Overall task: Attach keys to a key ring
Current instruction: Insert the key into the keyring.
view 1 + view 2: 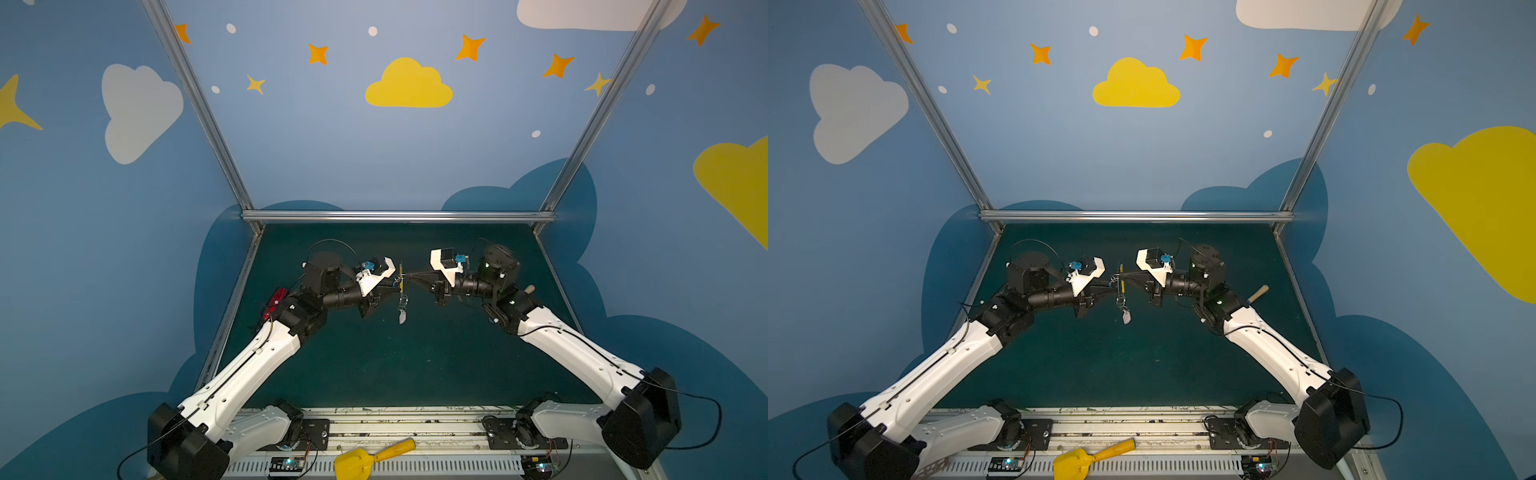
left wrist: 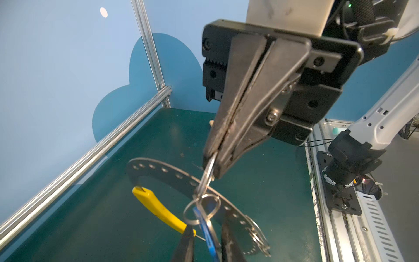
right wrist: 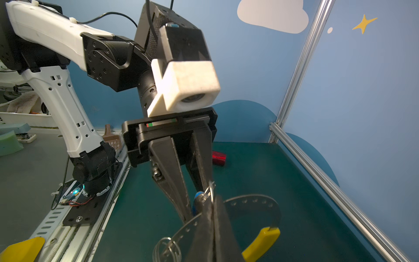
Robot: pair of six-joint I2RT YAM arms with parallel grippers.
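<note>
Both grippers meet above the mat's middle. The key ring [image 2: 158, 169], a dark-grey hoop with holes and a yellow sleeve [image 2: 158, 211], hangs between them, edge-on in both top views [image 1: 401, 272] [image 1: 1121, 276]. My right gripper [image 2: 212, 167] [image 3: 213, 199] is shut on a small silver split ring [image 2: 207, 175] hanging on the hoop's band. My left gripper [image 2: 207, 224] [image 3: 197, 204] has its jaws narrowly apart around the key's blue tag [image 2: 209, 238], with a gap on one side. The white fob [image 1: 402, 318] dangles below on more split rings [image 3: 167, 249].
A red gadget [image 1: 276, 301] lies on the green mat by the left arm. A wooden-handled tool [image 1: 1258, 293] lies behind the right arm. A yellow scoop [image 1: 370, 457] rests on the front rail. Aluminium frame bars [image 1: 399, 216] bound the mat.
</note>
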